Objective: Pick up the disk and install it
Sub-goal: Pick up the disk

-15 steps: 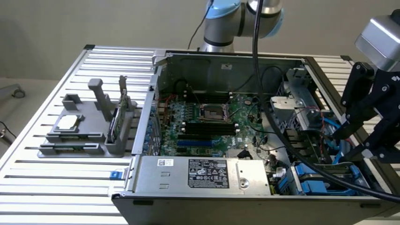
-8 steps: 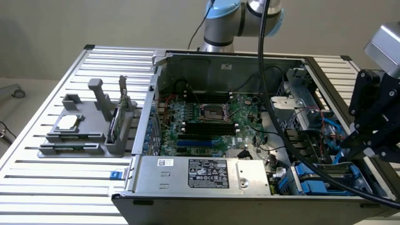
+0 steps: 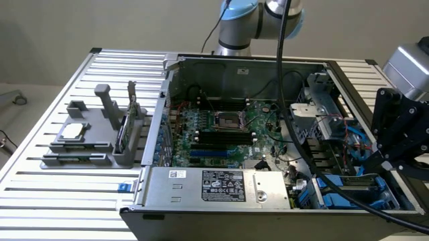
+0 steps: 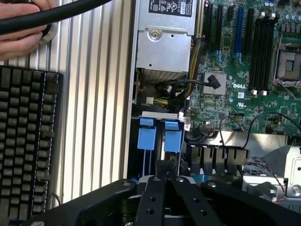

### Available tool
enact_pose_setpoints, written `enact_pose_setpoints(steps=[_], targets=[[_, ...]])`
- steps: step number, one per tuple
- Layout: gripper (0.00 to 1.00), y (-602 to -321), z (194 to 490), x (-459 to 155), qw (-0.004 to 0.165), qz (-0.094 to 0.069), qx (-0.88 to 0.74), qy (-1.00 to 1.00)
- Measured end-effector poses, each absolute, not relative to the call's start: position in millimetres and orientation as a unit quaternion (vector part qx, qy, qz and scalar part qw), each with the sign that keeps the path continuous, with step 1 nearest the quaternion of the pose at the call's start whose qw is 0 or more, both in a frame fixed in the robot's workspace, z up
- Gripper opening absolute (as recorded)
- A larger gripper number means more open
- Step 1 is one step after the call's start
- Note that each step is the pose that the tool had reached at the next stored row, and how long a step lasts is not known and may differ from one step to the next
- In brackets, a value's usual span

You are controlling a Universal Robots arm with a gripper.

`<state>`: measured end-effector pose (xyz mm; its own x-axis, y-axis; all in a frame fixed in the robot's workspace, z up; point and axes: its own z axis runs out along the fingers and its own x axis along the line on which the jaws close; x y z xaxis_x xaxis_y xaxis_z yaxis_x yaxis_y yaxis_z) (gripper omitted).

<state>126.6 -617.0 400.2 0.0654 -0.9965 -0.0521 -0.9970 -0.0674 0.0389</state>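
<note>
While closed, angular matte-black fingers [image 4: 162, 169]

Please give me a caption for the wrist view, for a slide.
Gripper, jaws shut, down at the blue disk carriers, with the green motherboard beside them.

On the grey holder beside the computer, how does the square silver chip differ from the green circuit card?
The silver chip lies flat; the green circuit card stands upright on edge. The chip is square; the card is thin and long. The chip sits toward the exterior view's left of the grey holder, the card nearer the computer case. Both rest in that holder.
</note>
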Motion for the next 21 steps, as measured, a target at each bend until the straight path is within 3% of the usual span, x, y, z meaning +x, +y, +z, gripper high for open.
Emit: enact_pose_setpoints(steps=[21], targets=[[0.11, -606, 362, 136, 0.003, 0.032, -0.749, 0.662]])
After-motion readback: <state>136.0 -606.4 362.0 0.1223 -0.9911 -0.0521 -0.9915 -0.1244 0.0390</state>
